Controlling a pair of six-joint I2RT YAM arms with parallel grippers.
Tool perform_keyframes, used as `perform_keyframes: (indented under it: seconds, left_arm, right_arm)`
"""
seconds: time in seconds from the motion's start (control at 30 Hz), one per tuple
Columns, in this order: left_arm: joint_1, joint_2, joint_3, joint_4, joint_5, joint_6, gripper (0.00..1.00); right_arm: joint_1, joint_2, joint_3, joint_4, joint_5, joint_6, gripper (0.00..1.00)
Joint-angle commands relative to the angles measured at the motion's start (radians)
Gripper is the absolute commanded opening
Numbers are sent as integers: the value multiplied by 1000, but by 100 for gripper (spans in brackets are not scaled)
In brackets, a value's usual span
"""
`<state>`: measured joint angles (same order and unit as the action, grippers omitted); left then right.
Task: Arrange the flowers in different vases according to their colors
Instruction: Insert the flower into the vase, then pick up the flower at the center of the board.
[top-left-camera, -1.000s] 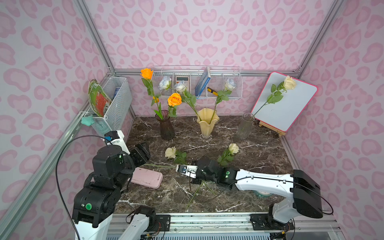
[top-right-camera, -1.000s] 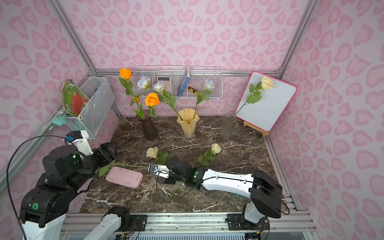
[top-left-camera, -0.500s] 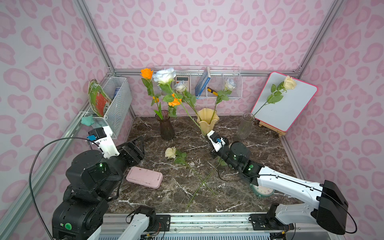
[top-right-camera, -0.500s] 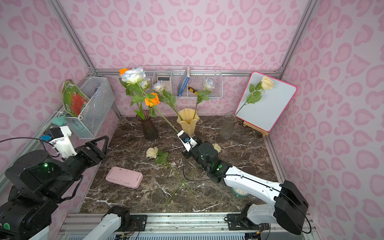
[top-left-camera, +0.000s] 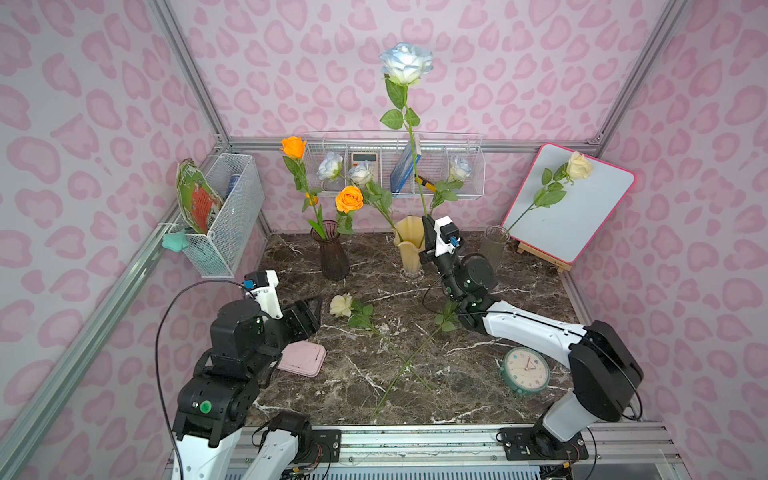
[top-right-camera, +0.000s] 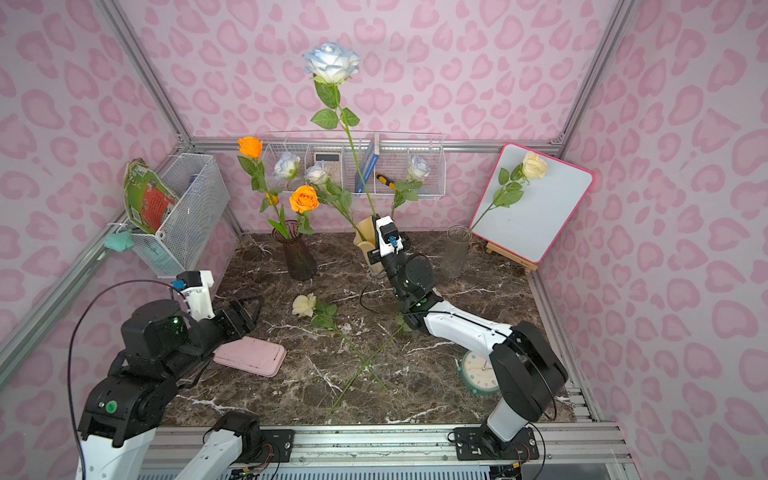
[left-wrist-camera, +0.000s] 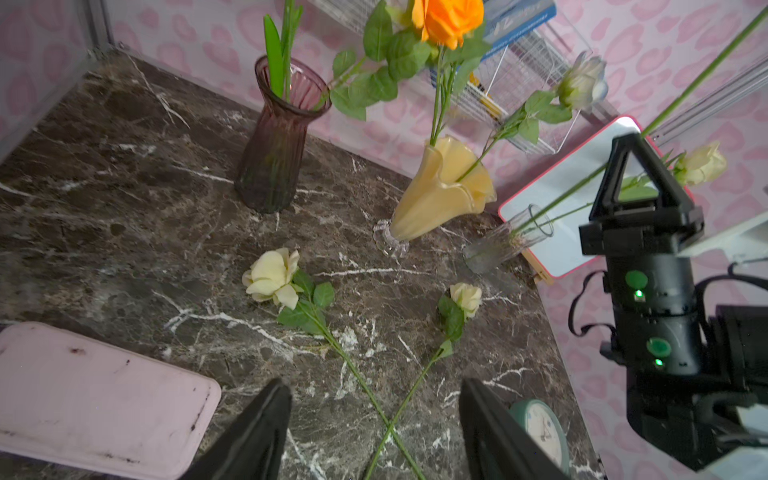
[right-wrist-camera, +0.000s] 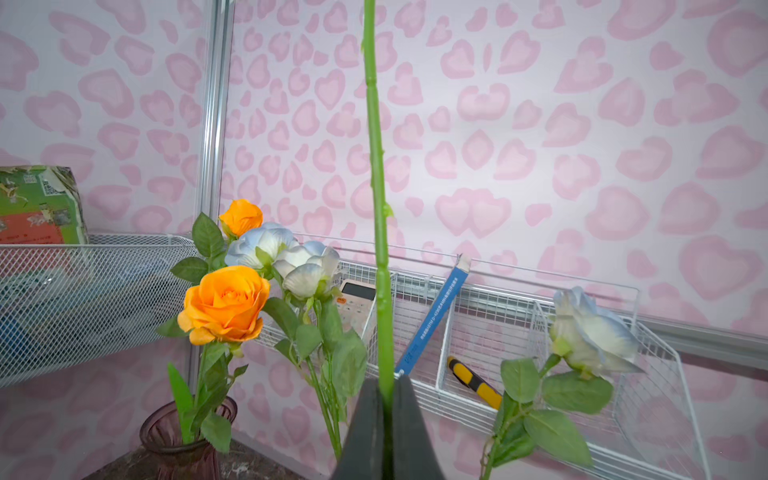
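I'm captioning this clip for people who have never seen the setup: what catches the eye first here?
A tall blue-white rose towers over everything, its stem pinched upright in the right gripper near the yellow vase at the back. On the marble table in front, a cream rose and a smaller cream rose lie with their stems crossed.

Twin high front views over table; wrist views seemingly close.

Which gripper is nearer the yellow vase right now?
Right. The right gripper, shut on the blue-white rose by its stem, is just beside the yellow vase at its rim. The left gripper hangs open well short of it, near the pink case.
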<state>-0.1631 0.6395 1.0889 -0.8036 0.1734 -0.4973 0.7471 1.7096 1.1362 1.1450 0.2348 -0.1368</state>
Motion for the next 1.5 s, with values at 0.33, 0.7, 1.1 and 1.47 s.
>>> perform_keyframes:
  seconds: [0.33,0.7,1.1,1.47]
  left_arm:
    - [-92,85,-270,169,101,37,67]
    - [-165,267,-266,224,33,-51,67]
    - [-347,475,-251,252,-81,-194,67]
    - [-364,675,-231,253,-68,-438,65]
  right_arm:
    - [-106,360,329,166,-61,113,0]
    - [-119,364,140,228,-62,153,29]
    - [-126,195,-153,338,-23,230,58]
    - [-24,-185,-383,-28,82,180,58]
